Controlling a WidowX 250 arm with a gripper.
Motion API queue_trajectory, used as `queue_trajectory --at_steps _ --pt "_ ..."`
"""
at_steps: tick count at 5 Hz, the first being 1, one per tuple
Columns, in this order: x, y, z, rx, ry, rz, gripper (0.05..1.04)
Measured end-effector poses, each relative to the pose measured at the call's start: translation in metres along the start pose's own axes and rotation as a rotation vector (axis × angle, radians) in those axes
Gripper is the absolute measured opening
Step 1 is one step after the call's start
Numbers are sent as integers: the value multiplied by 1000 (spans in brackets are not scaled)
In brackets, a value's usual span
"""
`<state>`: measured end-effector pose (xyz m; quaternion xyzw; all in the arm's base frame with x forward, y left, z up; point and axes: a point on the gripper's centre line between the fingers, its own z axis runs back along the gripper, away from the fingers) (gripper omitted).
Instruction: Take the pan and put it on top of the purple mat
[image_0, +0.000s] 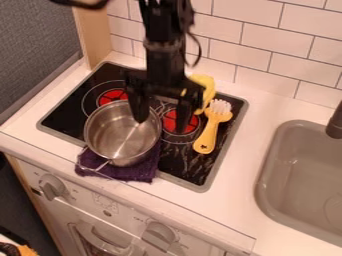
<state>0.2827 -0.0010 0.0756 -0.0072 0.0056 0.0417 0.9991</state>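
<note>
**Pan at stove's front edge, partly over mat; pincer open**

Purple mat (137, 173): partly hidden by pan, full outline not visible. Yellow utensil (208, 89) on stove (177, 179): partly covered by pincer (161, 123), type unclear. Pincer above stove, fingers spread; one overlaps pan's rim, contact cannot be judged. Pan (120, 134): round, silvery metal, shiny inside, thin wire-like handle extending past stove's front edge.

Silver pan (122, 134), open side up, partly over purple mat (139, 171); mat dark, rumpled, at front edge of stove (63, 114)
</note>
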Motion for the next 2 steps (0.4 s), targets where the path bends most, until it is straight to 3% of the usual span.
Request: queue_trajectory --at_steps 2 --pt "10 12 3 23 -16 54 1000"
